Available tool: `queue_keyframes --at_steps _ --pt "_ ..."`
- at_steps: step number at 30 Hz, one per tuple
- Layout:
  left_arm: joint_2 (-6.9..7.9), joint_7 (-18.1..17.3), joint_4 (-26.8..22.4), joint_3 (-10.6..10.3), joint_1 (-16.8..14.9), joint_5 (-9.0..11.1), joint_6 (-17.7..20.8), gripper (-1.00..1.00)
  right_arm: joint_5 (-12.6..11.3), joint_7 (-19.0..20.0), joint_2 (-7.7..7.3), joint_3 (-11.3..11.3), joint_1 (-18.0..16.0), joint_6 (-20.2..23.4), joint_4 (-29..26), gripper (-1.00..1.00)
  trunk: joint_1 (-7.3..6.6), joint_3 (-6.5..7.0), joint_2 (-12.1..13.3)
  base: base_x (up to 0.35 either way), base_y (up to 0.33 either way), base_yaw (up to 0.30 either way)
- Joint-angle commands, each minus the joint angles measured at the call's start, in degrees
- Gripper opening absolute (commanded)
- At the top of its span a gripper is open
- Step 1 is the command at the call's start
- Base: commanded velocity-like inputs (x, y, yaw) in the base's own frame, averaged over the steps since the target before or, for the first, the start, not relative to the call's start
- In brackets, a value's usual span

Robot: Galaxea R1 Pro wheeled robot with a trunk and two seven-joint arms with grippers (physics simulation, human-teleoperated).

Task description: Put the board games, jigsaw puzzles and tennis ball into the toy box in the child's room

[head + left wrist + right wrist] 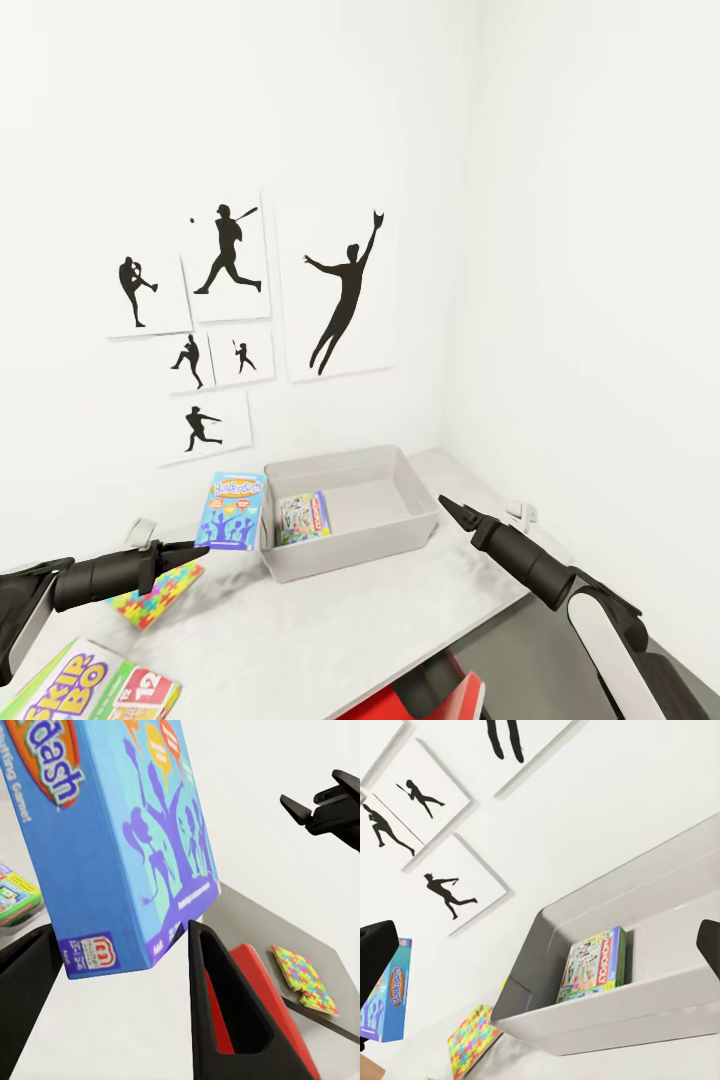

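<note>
My left gripper (pixel 200 550) holds the large blue board game (pixel 232 510) with purple silhouettes upright, just left of the toy box (pixel 400 465). In the left wrist view both fingers (pixel 217 997) press that game's lower corner (pixel 127 862). The pale grey toy box holds a white-green board game (pixel 303 517). A jigsaw puzzle (pixel 155 597) lies under my left arm. A green Skip-Bo game (pixel 80 690) lies at the front left. My right gripper (pixel 447 505) hangs open and empty right of the toy box. The tennis ball and the bed are out of view.
The pale speckled table (pixel 400 620) fills a white corner with black sports silhouettes (pixel 345 295) on the wall. A red part (pixel 430 695) sits below the table's front edge. Another puzzle panel (pixel 304 979) lies on a darker grey top.
</note>
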Motion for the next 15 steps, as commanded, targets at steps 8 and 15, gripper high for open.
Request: queue_keyframes --at_steps 8,15 --pt "0.0 -0.2 0.0 0.0 0.0 0.1 0.6 -1.0 -0.4 -0.1 -0.03 0.0 0.0 0.3 0.0 1.0 0.02 -0.1 -0.1 0.068 0.0 0.0" --pt "0.0 -0.2 0.0 0.0 0.0 0.1 0.6 -1.0 -0.4 -0.1 -0.03 0.0 0.0 0.3 0.0 1.0 0.02 -0.1 -0.1 0.008 0.0 0.0"
